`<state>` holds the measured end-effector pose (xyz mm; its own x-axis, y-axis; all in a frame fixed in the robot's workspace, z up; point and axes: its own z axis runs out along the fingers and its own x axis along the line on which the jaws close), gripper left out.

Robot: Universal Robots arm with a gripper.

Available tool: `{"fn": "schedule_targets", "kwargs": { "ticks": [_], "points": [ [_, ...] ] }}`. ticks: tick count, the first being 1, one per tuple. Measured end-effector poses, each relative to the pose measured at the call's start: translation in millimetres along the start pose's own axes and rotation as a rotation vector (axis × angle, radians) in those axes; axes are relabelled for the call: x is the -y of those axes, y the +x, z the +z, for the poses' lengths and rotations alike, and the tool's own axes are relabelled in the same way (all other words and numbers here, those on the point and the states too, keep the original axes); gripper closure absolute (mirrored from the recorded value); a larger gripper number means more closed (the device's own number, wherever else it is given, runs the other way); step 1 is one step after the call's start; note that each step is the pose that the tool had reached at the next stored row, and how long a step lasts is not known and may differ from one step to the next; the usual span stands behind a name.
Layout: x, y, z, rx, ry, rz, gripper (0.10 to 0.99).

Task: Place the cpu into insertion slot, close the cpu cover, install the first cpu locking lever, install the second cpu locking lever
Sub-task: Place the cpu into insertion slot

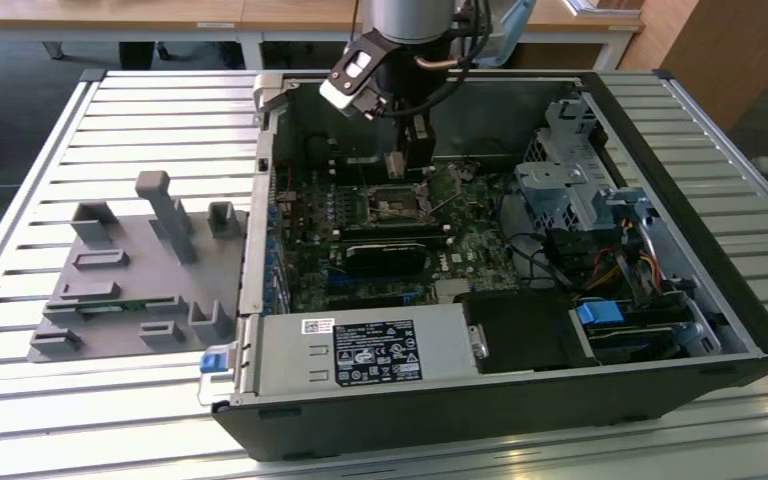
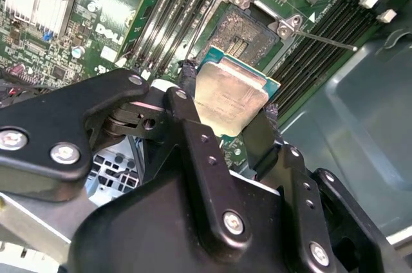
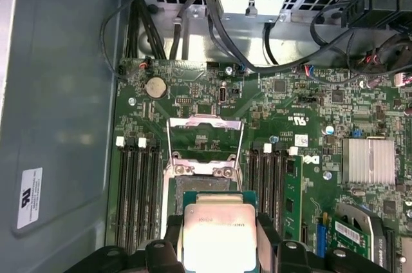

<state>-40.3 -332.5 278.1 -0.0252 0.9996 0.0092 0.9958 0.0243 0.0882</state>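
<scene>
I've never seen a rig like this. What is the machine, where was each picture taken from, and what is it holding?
The machine is a single robot arm ending in a two-fingered pincer. The exterior view comes from a camera off the arm. It shows an opened computer case lying on a slatted metal table, with a grey parts holder at the exterior view's left. Both wrist views come from cameras riding on the arm, looking past the pincer at the green motherboard. The pincer is shut on the cpu, a pale square chip gripped by two opposite edges and held close over the insertion slot. The cpu cover, a thin metal frame, stands flipped open.
</scene>
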Motion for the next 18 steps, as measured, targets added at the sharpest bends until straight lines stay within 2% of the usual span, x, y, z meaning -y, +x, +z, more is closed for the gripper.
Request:
{"fn": "schedule_targets", "kwargs": {
  "ticks": [6,10,18],
  "points": [
    [2.9,0.0,8.3,0.0000,-0.004,0.000,0.549],
    [3.4,0.0,11.9,0.0000,-0.002,0.000,0.549],
    [4.8,3.9,26.0,0.0028,0.002,0.000,0.549]
  ]
}}
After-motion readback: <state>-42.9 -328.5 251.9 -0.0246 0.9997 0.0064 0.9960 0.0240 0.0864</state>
